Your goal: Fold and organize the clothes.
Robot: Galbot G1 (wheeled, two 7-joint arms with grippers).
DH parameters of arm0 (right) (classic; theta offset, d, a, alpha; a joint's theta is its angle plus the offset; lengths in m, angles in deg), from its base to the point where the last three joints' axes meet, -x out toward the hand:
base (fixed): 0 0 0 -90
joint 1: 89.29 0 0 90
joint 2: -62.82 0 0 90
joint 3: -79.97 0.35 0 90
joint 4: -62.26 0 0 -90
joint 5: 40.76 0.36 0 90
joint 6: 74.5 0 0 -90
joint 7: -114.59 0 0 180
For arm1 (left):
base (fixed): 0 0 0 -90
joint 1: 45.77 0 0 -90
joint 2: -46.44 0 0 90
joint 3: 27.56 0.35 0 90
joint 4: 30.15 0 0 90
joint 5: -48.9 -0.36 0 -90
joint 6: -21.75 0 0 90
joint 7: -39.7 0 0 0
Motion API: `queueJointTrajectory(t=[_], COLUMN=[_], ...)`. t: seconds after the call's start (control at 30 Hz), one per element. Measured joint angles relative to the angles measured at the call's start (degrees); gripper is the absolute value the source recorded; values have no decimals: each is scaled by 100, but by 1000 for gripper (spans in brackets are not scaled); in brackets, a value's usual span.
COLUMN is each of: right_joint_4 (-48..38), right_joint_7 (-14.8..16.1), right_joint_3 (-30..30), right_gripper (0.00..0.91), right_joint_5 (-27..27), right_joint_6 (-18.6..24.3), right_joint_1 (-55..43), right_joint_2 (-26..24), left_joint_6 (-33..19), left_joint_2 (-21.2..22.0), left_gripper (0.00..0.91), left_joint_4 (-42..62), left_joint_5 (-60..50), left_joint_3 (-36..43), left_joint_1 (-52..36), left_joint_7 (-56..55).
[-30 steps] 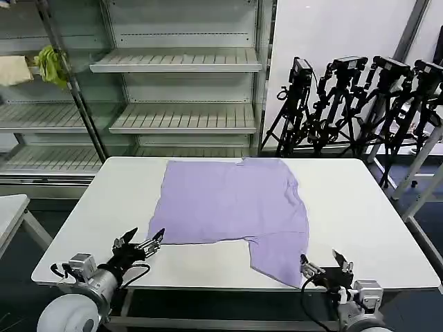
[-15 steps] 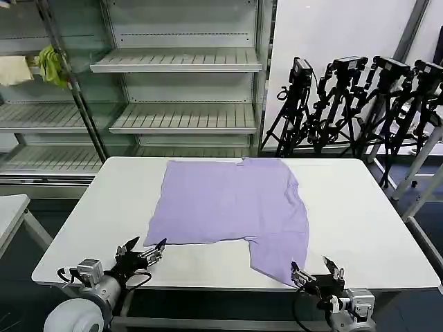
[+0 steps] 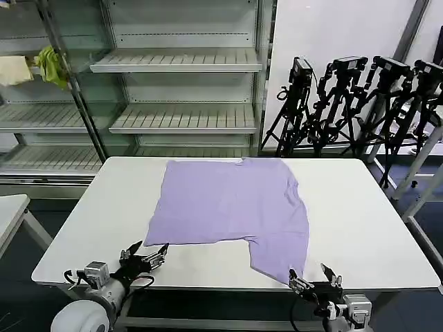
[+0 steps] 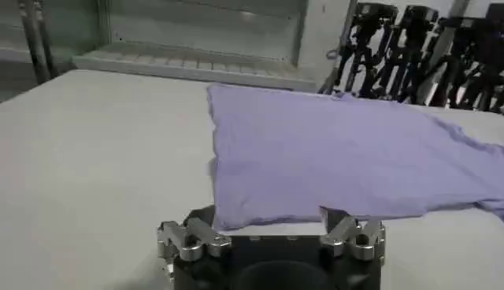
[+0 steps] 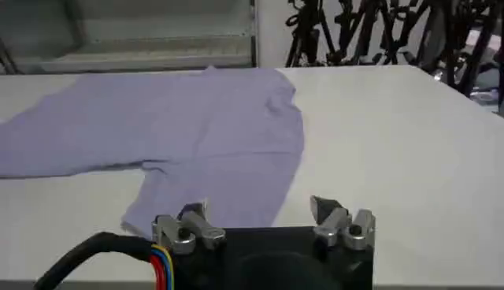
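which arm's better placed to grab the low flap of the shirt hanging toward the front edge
Right. The open right gripper sits just at the T-shirt flap's near corner by the table front edge. The open left gripper is off by the shirt's other front corner.

The T-shirt point(image 3: 235, 207) lies flat on the table point(image 3: 360, 221), filling the centre of the frame, its far edge toward the top, a flap reaching down to the near edge at lower right. Left gripper point(image 3: 145, 255) sits at lower left, over the near edge, just short of the shirt's lower left corner. Right gripper point(image 3: 313, 280) sits at lower right, beside that flap's tip. Shelves point(image 3: 180, 117) stand behind the table, upper left; tripods point(image 3: 360, 104) crowd the upper right.
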Motion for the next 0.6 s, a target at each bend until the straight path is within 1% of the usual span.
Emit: queueJointTrajectory(t=[0.6], right_joint_4=[-269], right_joint_7=[7], right_joint_3=[-158], right_gripper=[907], right_joint_5=[-127], right_joint_6=[8], right_joint_1=[-123], right_joint_2=[31], left_joint_6=[-34], left_joint_2=[-14], left_gripper=[907], left_joint_4=[231], left_joint_5=[-100], left_joint_3=[60], left_joint_1=[-166], left_joint_7=[38])
